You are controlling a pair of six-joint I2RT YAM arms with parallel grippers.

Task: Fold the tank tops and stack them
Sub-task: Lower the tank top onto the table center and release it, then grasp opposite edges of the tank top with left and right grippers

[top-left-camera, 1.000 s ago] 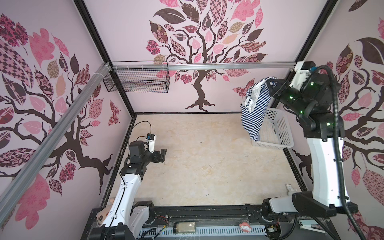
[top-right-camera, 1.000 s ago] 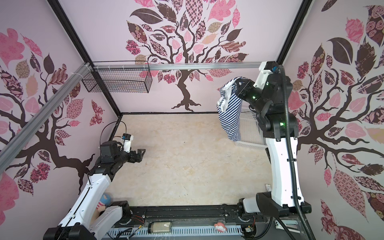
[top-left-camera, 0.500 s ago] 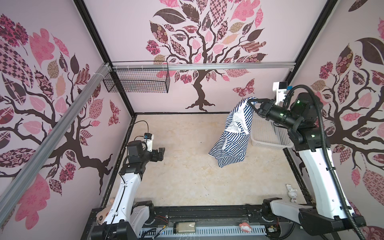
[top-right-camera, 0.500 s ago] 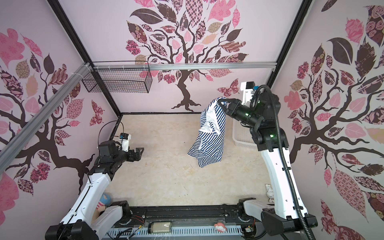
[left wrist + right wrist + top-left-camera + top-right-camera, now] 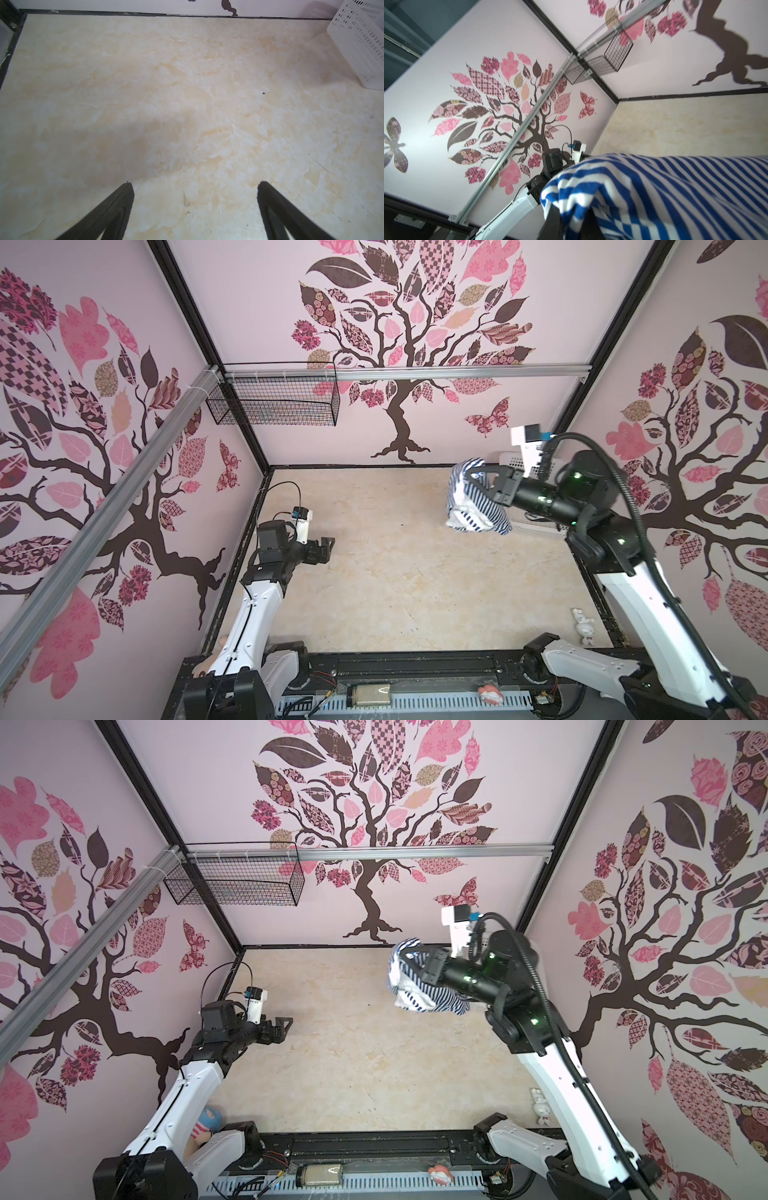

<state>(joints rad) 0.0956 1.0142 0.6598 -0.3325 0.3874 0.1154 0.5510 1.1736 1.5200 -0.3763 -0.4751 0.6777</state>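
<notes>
One navy-and-white striped tank top (image 5: pixel 473 508) (image 5: pixel 419 992) hangs bunched in the air over the back right of the table. My right gripper (image 5: pixel 484 483) (image 5: pixel 420 964) is shut on it near its top. In the right wrist view the striped cloth (image 5: pixel 675 187) drapes over the right gripper (image 5: pixel 571 209) and hides most of both fingers. My left gripper (image 5: pixel 328 545) (image 5: pixel 284 1025) hovers at the left side of the table, open and empty. In the left wrist view the left gripper (image 5: pixel 195 184) has only bare tabletop between its fingers.
A white perforated basket (image 5: pixel 538 529) (image 5: pixel 361 41) stands at the back right, partly behind the right arm. A black wire basket (image 5: pixel 274 406) hangs on the back wall rail. A small white bunny figure (image 5: pixel 584 624) sits at the front right; a plush doll (image 5: pixel 205 1121) lies at the front left.
The right arm has swung the tank top from above the white basket out over the table and lowered; the cloth, which hung long, is now bunched round the gripper. The left arm has barely moved.
</notes>
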